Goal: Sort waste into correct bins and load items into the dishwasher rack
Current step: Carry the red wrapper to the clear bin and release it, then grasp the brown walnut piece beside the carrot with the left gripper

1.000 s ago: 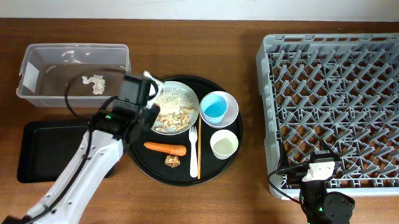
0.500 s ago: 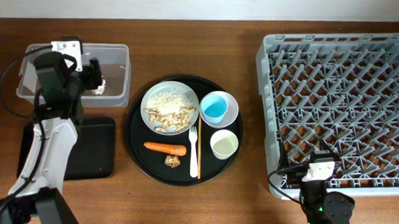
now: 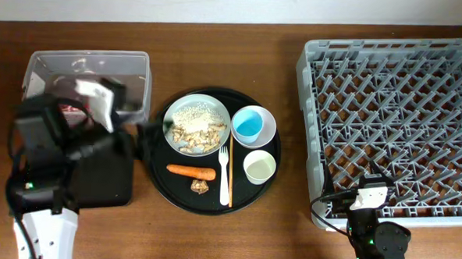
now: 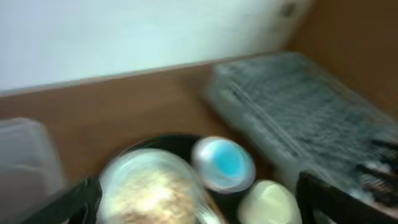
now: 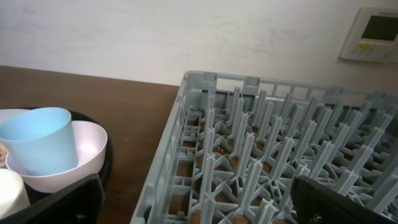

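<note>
clear tub (image 3: 132, 63) — white label (image 3: 30, 80) unreadable

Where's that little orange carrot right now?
Overhead view: the carrot lies on the round black tray, just below the rice plate, with the white fork to its right.

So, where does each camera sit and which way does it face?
Overhead: above the table, facing straight down; left arm and right arm show low in frame.
Left wrist: blurred, facing across the round black tray toward the rack; left claw open at the bottom corners.
Right wrist: low beside the rack, facing the wall; right claw open.
Shared: all three show blue cup and rack.
</note>
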Motion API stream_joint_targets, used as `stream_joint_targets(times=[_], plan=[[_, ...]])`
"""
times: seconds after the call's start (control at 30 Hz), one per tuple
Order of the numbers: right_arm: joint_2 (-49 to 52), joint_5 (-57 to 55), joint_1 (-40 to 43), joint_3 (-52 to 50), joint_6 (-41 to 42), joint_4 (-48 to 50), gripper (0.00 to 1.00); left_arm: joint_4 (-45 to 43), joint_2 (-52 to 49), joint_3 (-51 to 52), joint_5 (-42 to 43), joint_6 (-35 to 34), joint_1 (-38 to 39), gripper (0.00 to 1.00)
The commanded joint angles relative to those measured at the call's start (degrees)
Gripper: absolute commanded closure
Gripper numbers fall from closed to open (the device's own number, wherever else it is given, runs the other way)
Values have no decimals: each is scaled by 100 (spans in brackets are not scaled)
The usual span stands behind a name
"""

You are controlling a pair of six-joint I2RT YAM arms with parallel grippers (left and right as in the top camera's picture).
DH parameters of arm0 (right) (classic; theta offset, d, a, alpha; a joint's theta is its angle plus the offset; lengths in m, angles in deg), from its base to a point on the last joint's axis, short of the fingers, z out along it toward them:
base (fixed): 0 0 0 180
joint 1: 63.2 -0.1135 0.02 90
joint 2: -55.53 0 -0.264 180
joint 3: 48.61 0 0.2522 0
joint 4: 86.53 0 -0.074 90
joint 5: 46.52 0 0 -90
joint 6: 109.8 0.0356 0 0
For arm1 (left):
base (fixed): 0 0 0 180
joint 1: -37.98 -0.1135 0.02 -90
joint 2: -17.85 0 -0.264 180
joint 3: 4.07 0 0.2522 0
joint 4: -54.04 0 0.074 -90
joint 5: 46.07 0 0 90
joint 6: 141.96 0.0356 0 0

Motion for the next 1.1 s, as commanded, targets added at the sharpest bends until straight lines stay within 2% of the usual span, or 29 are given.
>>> stream_joint_targets(times=[0.0,0.03,0.1,0.13,0.2,0.23,0.27,0.47,0.57,0.6,0.67,0.9,1.07], plan=[[-33,-24,-31,-35,-39,-26,1,1812,13,74,302,-216,750,1],[-33,-24,-31,-35,-39,-26,1,2321,15,74,-262,-219,1180,1],[-33,-24,-31,-35,-39,-26,1,2769,13,74,-1641,-389,2052,1],[-33,-24,-31,-35,-39,-26,1,2859,13,79,-2640,-920,2544,1],[-33,-24,-31,-35,-39,-26,1,2820,-22,90,-3324,-1408,3244,1],[-33,-24,-31,-35,-39,-26,1,2822,-232,92,-3947,-1897,3600,1],[-33,-24,-31,-35,-39,-26,1,2822,-564,92,-4260,-2041,3738,1],[-33,-24,-31,-35,-39,-26,1,2763,-2347,92,-4186,-2323,3805,1],[-33,-24,-31,-35,-39,-26,1,2280,-2861,192,-4234,-2540,3995,3],[-33,-24,-31,-35,-39,-26,1,2118,-2918,229,-4310,-2581,4035,6],[-33,-24,-31,-35,-39,-26,1,1836,-3134,275,-4962,-3158,4085,16],[-33,-24,-31,-35,-39,-26,1,1259,-3268,800,-5001,-3585,4083,17],[-33,-24,-31,-35,-39,-26,1,1123,-3427,822,-5237,-3582,4083,17]])
